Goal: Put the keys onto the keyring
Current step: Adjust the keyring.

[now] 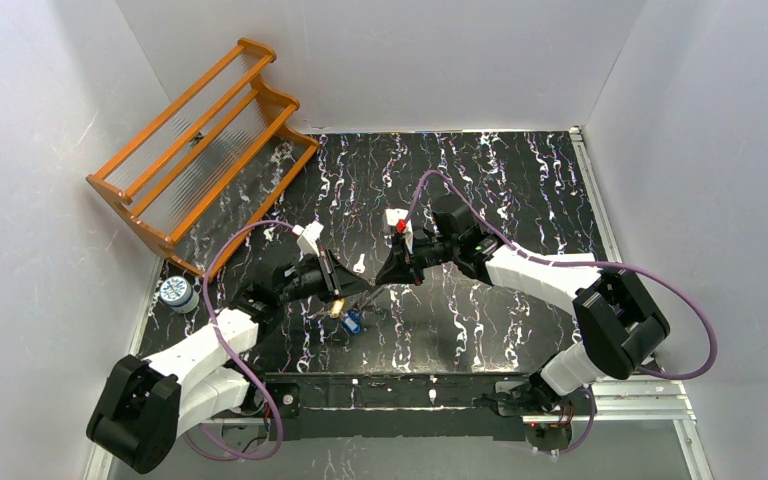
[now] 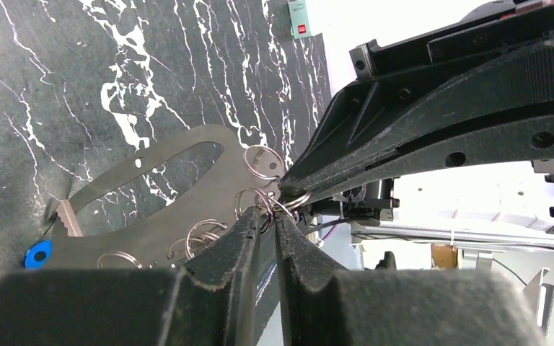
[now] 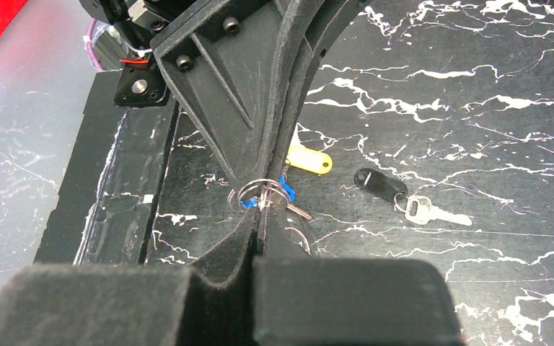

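Note:
My two grippers meet tip to tip above the mat's near middle, the left gripper [image 1: 360, 290] [image 2: 268, 215] coming from the left and the right gripper [image 1: 380, 285] [image 3: 261, 209] from the right. Both are pinched on a small bunch of wire split rings [image 2: 263, 162] [image 3: 256, 193] between them. The keyring [image 2: 187, 205], a flat oval loop, lies under the left fingers with several rings along it. A blue tag hangs close by. A yellow tag [image 1: 337, 308] and the blue tag show below the tips. A black-headed tag [image 3: 374, 182] with a silver key [image 3: 433, 213] lies apart.
A wooden rack [image 1: 200, 150] leans at the back left. A small round tin [image 1: 175, 292] sits at the mat's left edge. A yellow tag [image 3: 310, 160] lies near the black one. White walls close in on three sides.

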Controlling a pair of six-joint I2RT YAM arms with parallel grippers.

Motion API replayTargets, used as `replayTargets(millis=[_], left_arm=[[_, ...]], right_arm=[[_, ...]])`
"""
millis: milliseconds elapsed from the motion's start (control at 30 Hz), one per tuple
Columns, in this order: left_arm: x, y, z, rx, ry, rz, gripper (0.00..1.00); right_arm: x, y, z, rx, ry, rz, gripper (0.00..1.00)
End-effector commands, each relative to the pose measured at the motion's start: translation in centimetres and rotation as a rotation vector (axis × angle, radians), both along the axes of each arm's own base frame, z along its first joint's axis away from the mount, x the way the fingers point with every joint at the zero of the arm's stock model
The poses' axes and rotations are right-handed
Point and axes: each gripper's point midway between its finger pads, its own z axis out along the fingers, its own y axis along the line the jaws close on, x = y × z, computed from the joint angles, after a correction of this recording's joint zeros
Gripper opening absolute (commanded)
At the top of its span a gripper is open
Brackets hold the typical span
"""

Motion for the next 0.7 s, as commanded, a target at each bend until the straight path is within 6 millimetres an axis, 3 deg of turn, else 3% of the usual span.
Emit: replayTargets(millis=[0, 100, 500, 667], left_arm=[[0.3, -0.4, 1.2, -0.049, -0.043, 0.011, 0.09], [0.5, -0.2, 1.2, -0.053, -0.04, 0.03, 0.0], [1.4, 1.1, 2.7, -0.172, 0.017, 0.211, 0.0], [1.4, 1.4, 2.4, -0.268, 0.071, 0.257, 0.13]], right_arm=[[-0.5, 0.2, -1.1, -0.036, 0.042, 0.02, 0.01], [-0.6, 0.1, -1.3, -0.034, 0.034, 0.026, 0.01], [-1.5, -0.3, -0.7, 0.039, -0.055, 0.081, 0.01], [-2.0, -0.4, -0.6, 0.058, -0.064, 0.103, 0.01]])
